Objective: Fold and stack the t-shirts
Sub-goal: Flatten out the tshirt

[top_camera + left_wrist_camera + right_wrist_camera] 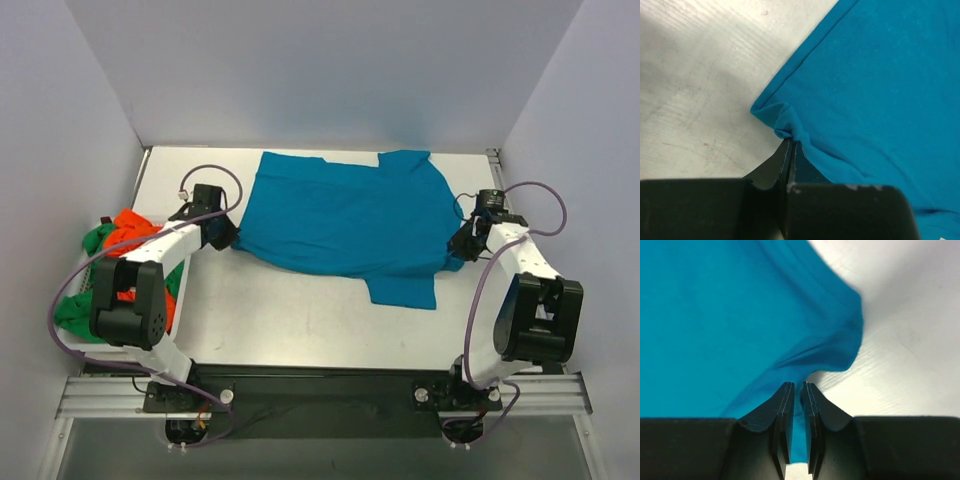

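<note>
Top external: left pincer [228,238] and right pincer [458,248] reach low, flanking teal t-shirt [340,220].

A white bench [290,325], faintly scuffed, fills the middle. Plain pale walls close it in: a back wall [320,70] at 12 o'clock and side walls at 9 and 3. A metal rail [100,398] runs along 6 o'clock. The light is soft and even.

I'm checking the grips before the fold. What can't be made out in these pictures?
- Right wrist view: whether the right fingers grip the teal shirt; cloth shows in their narrow gap, contact hidden.
- Top view: how the orange shirt and green shirt lie; the left arm covers them partly.
</note>
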`<state>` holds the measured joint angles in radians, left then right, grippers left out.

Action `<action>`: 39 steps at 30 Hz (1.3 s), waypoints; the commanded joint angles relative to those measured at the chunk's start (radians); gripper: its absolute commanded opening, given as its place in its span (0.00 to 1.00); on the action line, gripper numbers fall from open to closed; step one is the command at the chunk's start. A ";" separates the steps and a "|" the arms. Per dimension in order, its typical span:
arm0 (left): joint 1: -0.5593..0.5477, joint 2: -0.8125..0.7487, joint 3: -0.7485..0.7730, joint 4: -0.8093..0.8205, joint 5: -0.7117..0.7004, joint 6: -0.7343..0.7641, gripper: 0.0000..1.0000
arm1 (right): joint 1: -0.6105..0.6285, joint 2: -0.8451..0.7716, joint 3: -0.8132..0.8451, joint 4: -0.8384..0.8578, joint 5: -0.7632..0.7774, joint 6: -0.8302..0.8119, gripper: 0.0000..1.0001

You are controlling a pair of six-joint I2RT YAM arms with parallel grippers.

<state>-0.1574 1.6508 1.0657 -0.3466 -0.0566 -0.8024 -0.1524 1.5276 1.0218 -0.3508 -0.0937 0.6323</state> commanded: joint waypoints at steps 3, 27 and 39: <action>-0.022 -0.081 -0.078 0.017 -0.081 -0.015 0.00 | -0.022 -0.061 -0.092 0.000 0.071 -0.028 0.15; -0.100 -0.135 -0.131 0.018 -0.097 -0.009 0.00 | 0.280 -0.489 -0.490 -0.030 0.161 0.130 0.37; -0.100 -0.141 -0.133 0.001 -0.103 0.017 0.00 | 0.350 -0.368 -0.500 0.009 0.232 0.167 0.43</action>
<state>-0.2558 1.5242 0.8963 -0.3492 -0.1459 -0.8001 0.1856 1.1381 0.5251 -0.3347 0.0708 0.7799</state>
